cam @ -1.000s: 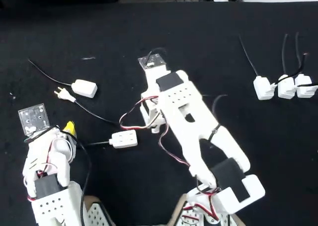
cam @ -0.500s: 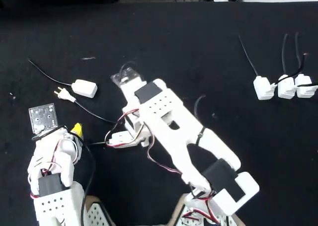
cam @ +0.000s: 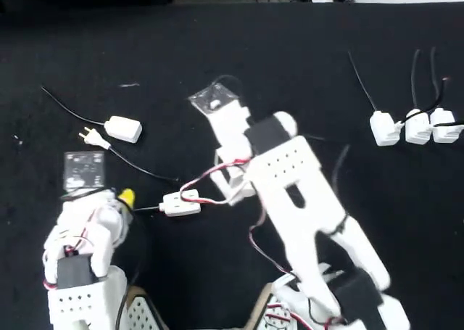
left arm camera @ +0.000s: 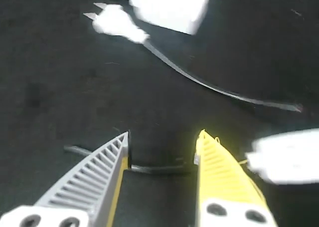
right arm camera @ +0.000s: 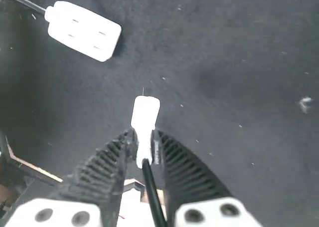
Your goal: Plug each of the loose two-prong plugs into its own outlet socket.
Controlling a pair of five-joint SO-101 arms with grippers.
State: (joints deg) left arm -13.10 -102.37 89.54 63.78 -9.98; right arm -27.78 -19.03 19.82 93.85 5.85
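Far left on the black table: a loose plug lying flat, just beside the left socket. Not plugged in, prongs turned away from that socket, lead trailing off toward the table's middle.

Nearer the arm bases, the left gripper. Fingers spread wide, holding nothing. One grey finger and one yellow, either side of a thin black cord lying across the gap between them.

Next along, the middle socket, flat on the table, just right of that yellow finger, slots facing up.

Then the right gripper, near the table's centre. Clamped narrow on the held plug, gripping its rear half. Lead running back between the fingers, front end sticking out past the tips. Near the middle socket but clearly apart from it, not inserted.

Far right: three white blocks in a row, close together, each with a dark lead running toward the table's far edge. Too small to tell what sits in them.
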